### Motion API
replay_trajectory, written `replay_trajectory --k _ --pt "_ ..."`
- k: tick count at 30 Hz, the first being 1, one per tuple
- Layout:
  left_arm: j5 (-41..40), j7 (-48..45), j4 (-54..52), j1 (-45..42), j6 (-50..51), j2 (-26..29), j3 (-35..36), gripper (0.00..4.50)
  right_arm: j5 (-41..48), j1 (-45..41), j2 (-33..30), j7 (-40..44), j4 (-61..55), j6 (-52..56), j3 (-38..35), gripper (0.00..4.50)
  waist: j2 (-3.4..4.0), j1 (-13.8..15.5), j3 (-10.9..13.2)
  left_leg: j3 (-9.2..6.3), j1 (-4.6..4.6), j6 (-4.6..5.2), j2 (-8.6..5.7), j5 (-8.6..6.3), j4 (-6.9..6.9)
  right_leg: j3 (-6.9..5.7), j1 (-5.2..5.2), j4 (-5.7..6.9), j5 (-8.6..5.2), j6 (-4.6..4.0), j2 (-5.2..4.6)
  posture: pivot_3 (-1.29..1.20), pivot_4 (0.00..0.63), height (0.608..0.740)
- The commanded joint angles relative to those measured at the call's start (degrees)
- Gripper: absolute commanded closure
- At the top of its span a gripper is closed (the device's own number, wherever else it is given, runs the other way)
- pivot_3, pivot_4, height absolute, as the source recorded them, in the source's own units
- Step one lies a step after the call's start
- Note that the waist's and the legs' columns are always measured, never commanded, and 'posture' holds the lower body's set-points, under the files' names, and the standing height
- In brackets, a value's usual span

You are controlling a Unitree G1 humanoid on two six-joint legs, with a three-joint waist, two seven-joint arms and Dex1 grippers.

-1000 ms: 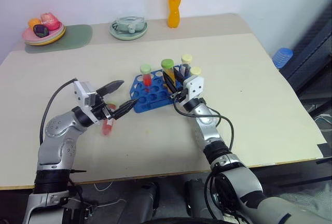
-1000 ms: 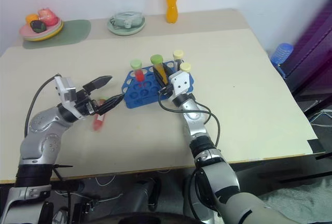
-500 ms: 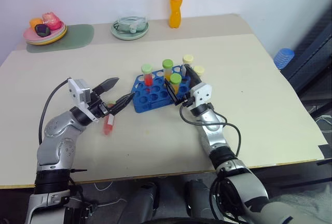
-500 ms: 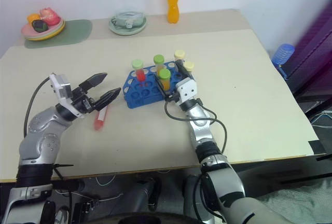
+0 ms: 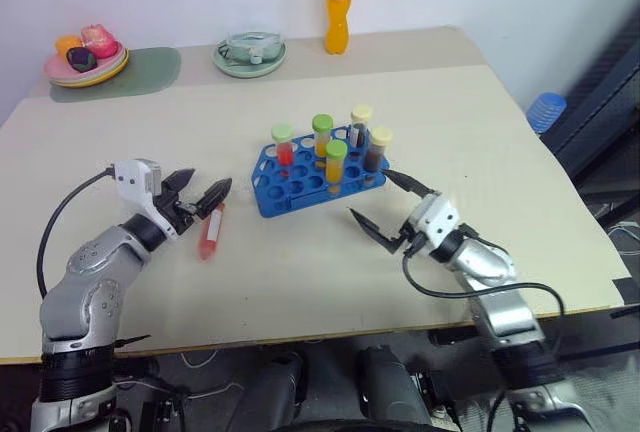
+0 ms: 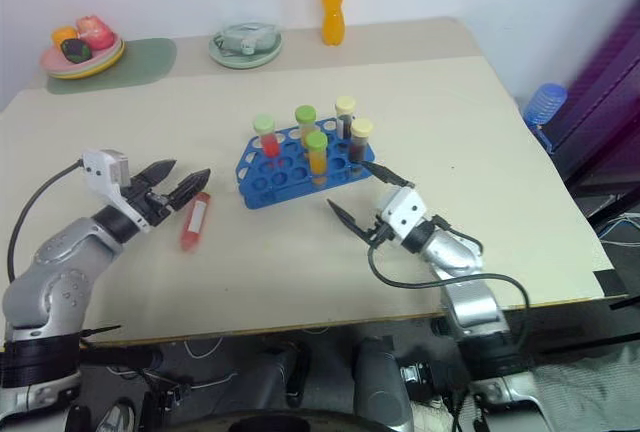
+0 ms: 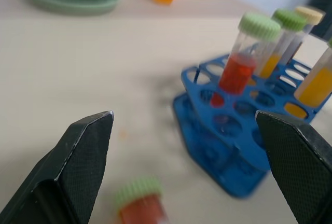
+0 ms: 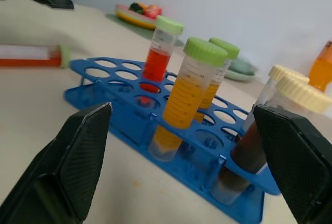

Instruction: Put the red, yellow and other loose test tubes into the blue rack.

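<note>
While both grippers stand wide open with nothing in them, the left gripper (image 5: 203, 195) hangs about a hand's width above the table (image 5: 470, 142). Its black fingers (image 5: 215, 193) point over and past a red tube (image 5: 209, 234) that lies flat on the table, its green cap toward the fingers. The fingers do not touch the cap.

The right gripper (image 5: 386, 207) is on the other side, with its fingers (image 5: 366, 227) spread far apart and pointing at the blue rack (image 5: 300, 182). It is near the rack but not touching it.

The rack sits in the middle of the table, between the two grippers. Five tubes stand up in it: one red with a green cap (image 5: 283, 144), two yellow with green caps (image 5: 335, 165), and two darker ones with cream caps (image 5: 377, 148). Many holes in the rack are free.

Far back on the table stand an orange bottle (image 5: 337, 4), a green dish (image 5: 249, 53) and a plate of toy food (image 5: 84, 55) on a green mat (image 5: 140, 70). Nothing lies between the red tube and the rack.
</note>
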Motion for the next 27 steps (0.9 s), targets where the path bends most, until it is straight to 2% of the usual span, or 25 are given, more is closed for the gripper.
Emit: replay_trajectory --k 1,3,5,11,15,19,27 --pt "-8.23 14.73 -5.41 -5.03 31.0 2.19 6.66 0.0 8.02 1.82 -6.19 5.9 -10.27 7.38 -3.64 0.06 -0.03 0.57 0.01 0.0 -0.01 0.03 0.0 -0.02 0.03 0.0 0.01 -0.01 -0.01 0.01 0.0 0.0 0.15 0.74" --pt "-8.22 17.57 -3.85 -11.72 44.19 0.93 9.11 0.0 12.66 2.27 -10.15 8.68 -14.04 12.13 -5.6 0.06 -0.05 0.71 0.02 -0.01 0.0 0.03 0.0 -0.02 0.06 -0.04 0.04 0.0 -0.01 0.02 0.02 0.0 0.15 0.74" --pt "-10.4 21.58 -1.47 -15.92 48.5 0.25 9.38 0.0 16.24 1.55 -12.76 10.01 -16.64 16.29 -7.24 0.06 -0.16 1.0 0.03 -0.01 -0.02 0.03 0.0 -0.02 0.13 -0.11 0.09 -0.01 -0.02 0.04 0.03 0.0 0.15 0.74" --pt "-20.68 35.31 5.68 -21.03 48.79 2.53 6.29 0.0 19.13 -2.24 -13.62 10.24 -18.73 21.61 -8.14 0.06 -0.23 0.81 0.04 0.02 -0.03 -0.01 0.03 -0.07 0.18 -0.11 0.07 -0.02 -0.01 0.04 -0.03 0.0 0.15 0.74" --pt "-25.52 44.78 12.32 -24.92 48.79 3.02 3.05 0.0 18.35 -2.21 -13.16 11.23 -17.94 21.24 -8.01 0.06 -0.27 1.93 0.06 0.04 -0.06 -0.02 0.02 -0.08 0.28 -0.11 0.09 -0.04 0.0 0.04 -0.06 0.0 0.15 0.74" --pt "-25.8 55.07 18.63 -29.17 48.79 -1.4 2.93 0.0 18.04 -2.5 -12.75 11.55 -17.81 21.23 -7.96 0.06 -0.3 2.25 0.06 0.03 -0.19 -0.25 0.01 0.01 0.51 -0.13 0.09 -0.07 0.0 0.05 -0.05 0.0 0.15 0.74" --pt "-28.86 68.56 28.49 -32.28 48.79 -5.2 1.76 0.0 18.57 -2.28 -12.67 11.2 -19.29 22.94 -8.21 0.06 -0.28 2.06 -0.04 0.05 -0.24 -0.25 0.01 -0.04 0.76 -0.12 0.09 0.06 0.04 0.12 -0.03 0.0 0.15 0.74"
